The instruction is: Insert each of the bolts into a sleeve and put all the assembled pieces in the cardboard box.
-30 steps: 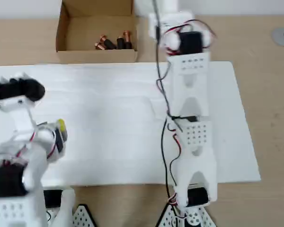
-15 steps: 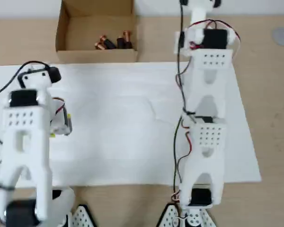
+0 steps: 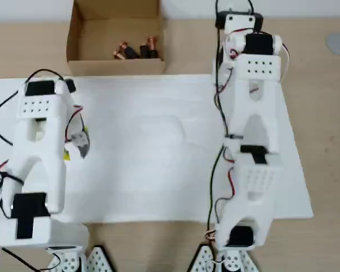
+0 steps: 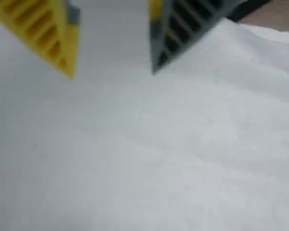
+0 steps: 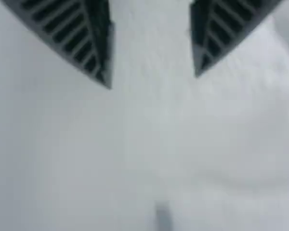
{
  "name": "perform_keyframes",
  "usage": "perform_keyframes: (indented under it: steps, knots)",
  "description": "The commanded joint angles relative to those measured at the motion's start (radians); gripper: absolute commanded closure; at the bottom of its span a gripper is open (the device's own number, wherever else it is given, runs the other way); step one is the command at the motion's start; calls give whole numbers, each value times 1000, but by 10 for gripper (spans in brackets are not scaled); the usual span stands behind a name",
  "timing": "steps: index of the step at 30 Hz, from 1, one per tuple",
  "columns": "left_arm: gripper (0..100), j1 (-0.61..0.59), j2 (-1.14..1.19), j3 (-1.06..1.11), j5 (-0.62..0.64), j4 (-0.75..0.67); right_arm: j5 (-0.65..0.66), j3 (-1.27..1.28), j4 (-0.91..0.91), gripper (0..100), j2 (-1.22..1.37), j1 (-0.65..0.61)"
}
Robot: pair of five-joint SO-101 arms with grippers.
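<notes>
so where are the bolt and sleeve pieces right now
In the high view the copper and black pieces lie together inside the cardboard box, left of centre, just beyond the white mat.

The high view is bright and evenly lit. The white sheet (image 3: pixel 136 170) nearly washes out, and shadows on it are faint and soft. The cardboard box (image 3: pixel 75 39) is slightly shaded inside. In the left wrist view the sheet is brightest toward 1 o'clock and greys toward 7. The right wrist view is dimmer, a flat grey, with a small darker patch at 6 o'clock.

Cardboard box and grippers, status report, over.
Left gripper open, empty. Right gripper open, empty. Both above white sheet. Copper-and-black pieces inside cardboard box.
</notes>
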Motion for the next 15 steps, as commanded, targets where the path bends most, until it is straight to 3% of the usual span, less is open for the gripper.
perform_keyframes:
  steps: [1,11,15]
  knots:
    - [882,34,1,-147,26,8,17,236,14,879,-200,2]
    - [882,78,-88,-477,-26,3,17,642,12,879,-357,-18]
    - [884,132,-180,-470,-28,0,17,774,8,879,-354,-64]
